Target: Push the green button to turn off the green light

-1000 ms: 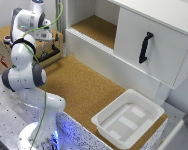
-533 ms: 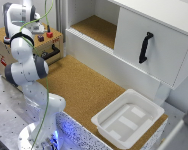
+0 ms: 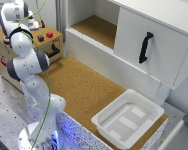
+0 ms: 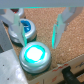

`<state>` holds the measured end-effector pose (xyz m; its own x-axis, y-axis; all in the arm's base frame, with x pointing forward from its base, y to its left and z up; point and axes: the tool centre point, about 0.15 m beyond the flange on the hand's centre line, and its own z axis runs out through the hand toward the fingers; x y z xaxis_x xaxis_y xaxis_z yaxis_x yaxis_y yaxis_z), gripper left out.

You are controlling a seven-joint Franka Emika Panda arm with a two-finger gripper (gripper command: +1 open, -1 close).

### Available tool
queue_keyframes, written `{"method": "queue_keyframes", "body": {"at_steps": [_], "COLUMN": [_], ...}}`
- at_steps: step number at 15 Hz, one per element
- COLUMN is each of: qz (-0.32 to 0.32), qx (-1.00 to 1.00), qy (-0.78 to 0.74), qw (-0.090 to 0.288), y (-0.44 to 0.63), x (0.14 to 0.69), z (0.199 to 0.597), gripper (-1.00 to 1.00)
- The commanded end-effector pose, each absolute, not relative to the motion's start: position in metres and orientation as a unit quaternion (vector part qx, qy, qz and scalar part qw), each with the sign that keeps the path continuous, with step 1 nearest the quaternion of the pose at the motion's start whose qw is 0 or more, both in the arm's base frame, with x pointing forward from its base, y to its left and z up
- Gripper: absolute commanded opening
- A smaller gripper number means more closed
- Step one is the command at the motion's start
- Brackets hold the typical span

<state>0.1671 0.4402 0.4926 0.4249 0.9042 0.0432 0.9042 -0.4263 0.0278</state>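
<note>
On the wooden button box (image 3: 29, 50) at the exterior view's left, my arm's hand end is lost behind its own links, so I go by the wrist view. Gripper (image 4: 35, 25) has its 2 fingers (image 4: 59, 27) spread apart, nothing between them. Green button (image 4: 36, 56) sits lit and glowing on the cork top, close below the fingers and between them; a 2nd button, bluish (image 4: 21, 31), sits just beside it, near the left finger. Light on, so press not done yet, I judge. Risks: with jaws this wide, coming straight down could straddle the green button and press nothing. Any sideways drift could hit the bluish one instead. Box edge is close to the green button too, so a finger could slide off it. I'd close or offset 1st.
</note>
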Motion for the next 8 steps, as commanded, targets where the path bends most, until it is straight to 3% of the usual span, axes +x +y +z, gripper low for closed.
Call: {"method": "queue_keyframes", "body": {"at_steps": [1, 4, 8], "qz": [-0.021, -0.039, -0.053], "qx": [0.854, 0.856, 0.874], "qy": [0.518, 0.513, 0.483], "qw": [0.053, 0.058, 0.031], "y": [0.469, 0.465, 0.449], "x": [0.175, 0.171, 0.176], "z": [0.479, 0.464, 0.439], "gripper": [-1.00, -1.00, -1.00]}}
